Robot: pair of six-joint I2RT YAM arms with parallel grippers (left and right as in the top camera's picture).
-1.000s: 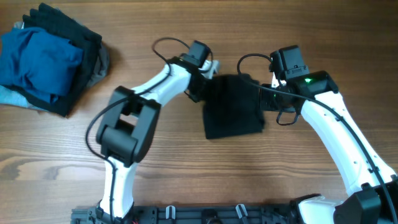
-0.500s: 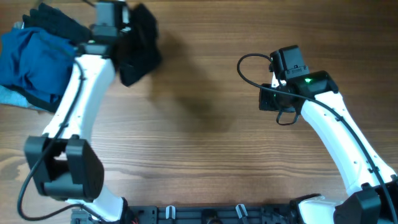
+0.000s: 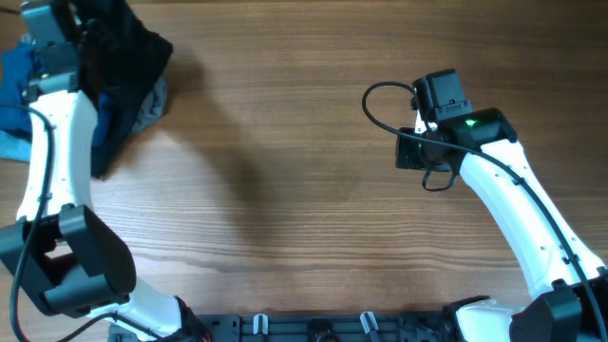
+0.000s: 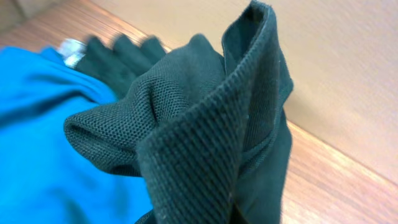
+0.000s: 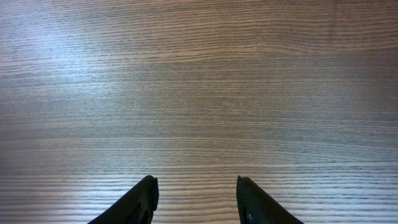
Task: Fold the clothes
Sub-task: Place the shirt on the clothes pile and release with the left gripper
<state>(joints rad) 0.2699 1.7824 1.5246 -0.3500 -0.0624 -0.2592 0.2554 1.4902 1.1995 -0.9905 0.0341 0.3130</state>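
Observation:
The folded black shirt (image 3: 128, 47) hangs from my left gripper (image 3: 84, 27) over the pile of clothes at the table's far left corner. In the left wrist view its black knit fabric (image 4: 211, 137) fills the middle of the frame and hides the fingers. A blue garment (image 4: 43, 143) lies just below and to the left; it also shows in the overhead view (image 3: 13, 71). A grey garment (image 3: 152, 100) peeks out at the pile's right edge. My right gripper (image 5: 196, 183) is open and empty above bare wood, right of centre in the overhead view (image 3: 407, 152).
The wooden table (image 3: 285, 190) spreads between the two arms. A light tan wall (image 4: 348, 68) rises behind the pile. The right arm's black cable (image 3: 380, 95) loops above its wrist.
My left arm has swung from the table's middle to the far left corner, carrying the black shirt over the pile. The right arm has not moved.

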